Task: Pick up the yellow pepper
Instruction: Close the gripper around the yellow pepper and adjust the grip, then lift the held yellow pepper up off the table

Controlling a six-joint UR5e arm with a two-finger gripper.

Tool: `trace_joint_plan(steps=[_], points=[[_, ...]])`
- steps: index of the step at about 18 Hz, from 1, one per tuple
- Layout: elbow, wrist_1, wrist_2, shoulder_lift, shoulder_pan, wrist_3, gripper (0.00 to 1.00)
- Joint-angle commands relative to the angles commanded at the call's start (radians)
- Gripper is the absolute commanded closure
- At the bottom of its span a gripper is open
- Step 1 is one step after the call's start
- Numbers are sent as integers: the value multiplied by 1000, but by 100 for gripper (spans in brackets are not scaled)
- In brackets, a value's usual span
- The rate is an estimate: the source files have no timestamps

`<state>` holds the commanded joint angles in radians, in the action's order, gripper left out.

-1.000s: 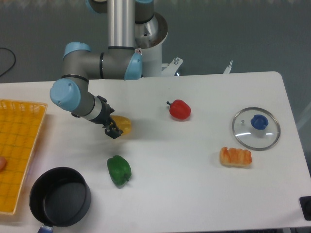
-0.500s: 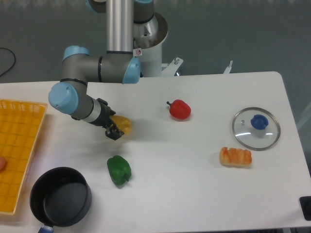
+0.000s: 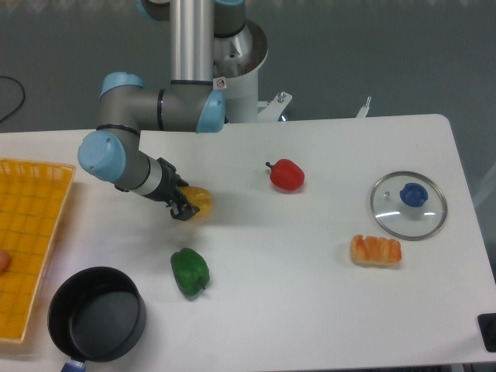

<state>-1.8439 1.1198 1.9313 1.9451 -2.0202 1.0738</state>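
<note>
at the far left a yellow basket (image 3: 31,232) lies on the counter (image 3: 310,279), with a black pot (image 3: 97,314) at its 5 o'clock. next, the gripper (image 3: 184,206) sits low at the yellow pepper (image 3: 198,201), its jaws around the pepper's left side; whether they have closed on it cannot be told, the view being too small. since half a second ago the wrist has drawn slightly nearer the pepper, which rests on the counter as before: judged a grasp in progress, lift not yet begun. a green pepper (image 3: 190,272) lies at the yellow one's 6 o'clock, well apart. rightward: a red pepper (image 3: 287,175), an orange food piece (image 3: 376,250), a glass lid (image 3: 408,204). counter white, matte; grey floor beyond.
</note>
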Motion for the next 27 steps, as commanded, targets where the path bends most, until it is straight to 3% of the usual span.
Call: trace_joint_plan(steps=[4, 13, 18, 27], points=[[51, 34, -18, -55, -58, 15, 39], [161, 78, -215, -100, -236, 69, 38], [166, 81, -268, -118, -308, 129, 38], [166, 101, -308, -130, -354, 144, 38]])
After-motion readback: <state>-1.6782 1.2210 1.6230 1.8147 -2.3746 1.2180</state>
